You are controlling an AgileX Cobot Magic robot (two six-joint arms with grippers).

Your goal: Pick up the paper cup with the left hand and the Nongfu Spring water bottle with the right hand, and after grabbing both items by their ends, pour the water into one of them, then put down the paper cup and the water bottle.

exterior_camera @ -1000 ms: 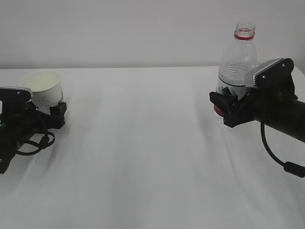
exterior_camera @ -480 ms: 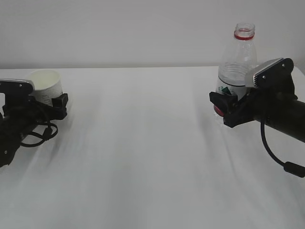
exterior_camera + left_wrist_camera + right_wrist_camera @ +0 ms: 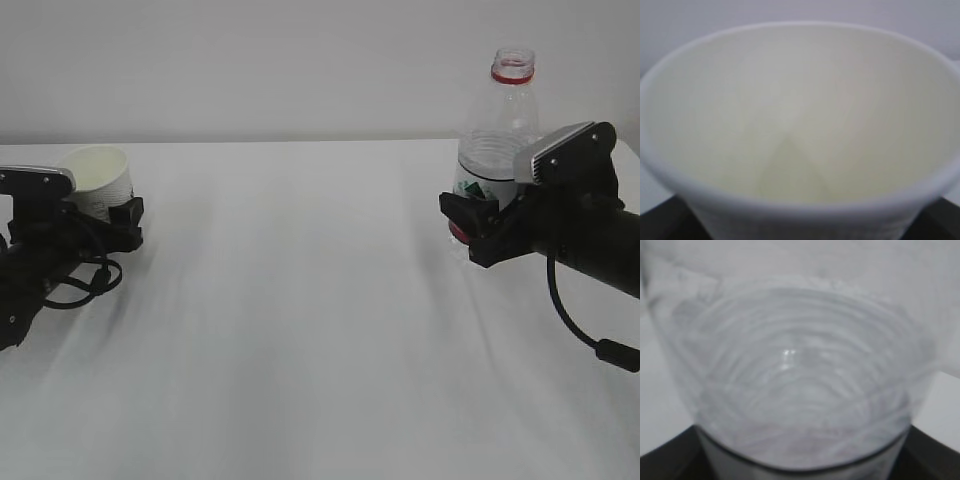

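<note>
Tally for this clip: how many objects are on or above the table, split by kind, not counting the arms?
Small white tapered paper cup: 1
Tall clear plastic water bottle with red label: 1
Total: 2

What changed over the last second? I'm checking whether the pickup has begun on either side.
The left hand moved in around the paper cup, which now sits deeper between its jaws and looks slightly tipped; a firm grip cannot be confirmed. The right hand stayed put around the Nongfu Spring water bottle, which is held upright above the table as before. The bottle has already been lifted; the cup has not clearly been lifted yet.
</note>
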